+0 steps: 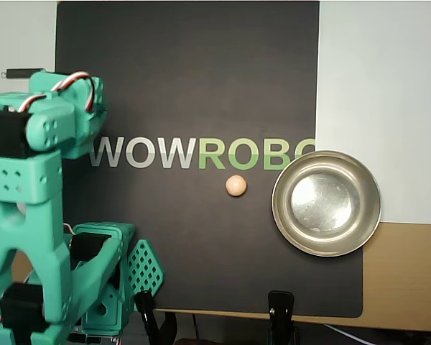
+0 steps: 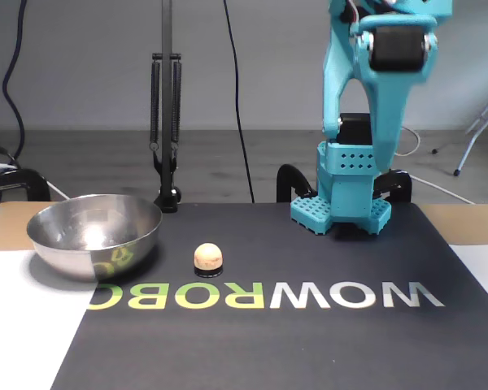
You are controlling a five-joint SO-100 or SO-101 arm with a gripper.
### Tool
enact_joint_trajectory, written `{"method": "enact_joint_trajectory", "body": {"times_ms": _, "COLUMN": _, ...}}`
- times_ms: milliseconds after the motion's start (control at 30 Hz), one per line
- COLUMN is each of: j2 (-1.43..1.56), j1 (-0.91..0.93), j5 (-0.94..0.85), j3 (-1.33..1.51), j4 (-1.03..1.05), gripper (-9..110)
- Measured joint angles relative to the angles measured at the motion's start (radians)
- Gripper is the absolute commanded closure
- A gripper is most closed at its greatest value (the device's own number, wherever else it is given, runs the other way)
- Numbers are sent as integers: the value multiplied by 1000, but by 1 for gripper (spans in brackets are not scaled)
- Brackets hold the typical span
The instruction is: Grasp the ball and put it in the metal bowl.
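I can't tell whether the fingers are spread or pressed together — the gripper tip isn't readable in either view, only the teal arm [image 1: 36, 187] folded up high over its base at the left edge of the overhead view, and cropped at the top in the fixed view [image 2: 374, 122]. Nothing is pinched that I can see. The ball [image 1: 235, 185] sits free on the black mat [image 1: 201, 72], just under the green "RO" of the printed lettering, well apart from the arm. In the fixed view the ball [image 2: 207, 257] rests near the metal bowl [image 2: 93, 234] — close beside it, not touching. From overhead the bowl [image 1: 327, 203] straddles the mat's right edge, partly on the white sheet [image 1: 381, 86], covering the last letter of the logo. Bowl interior looks bare, just reflections.
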Motion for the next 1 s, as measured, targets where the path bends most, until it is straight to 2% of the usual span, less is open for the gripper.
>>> {"method": "enact_joint_trajectory", "body": {"times_ms": 433, "j2": -235, "j1": -2, "j5": 0, "j3": -49, "j4": 20, "gripper": 101}}
{"method": "enact_joint_trajectory", "body": {"times_ms": 1000, "j2": -304, "j1": -2, "j5": 0, "j3": -49, "j4": 20, "gripper": 101}}
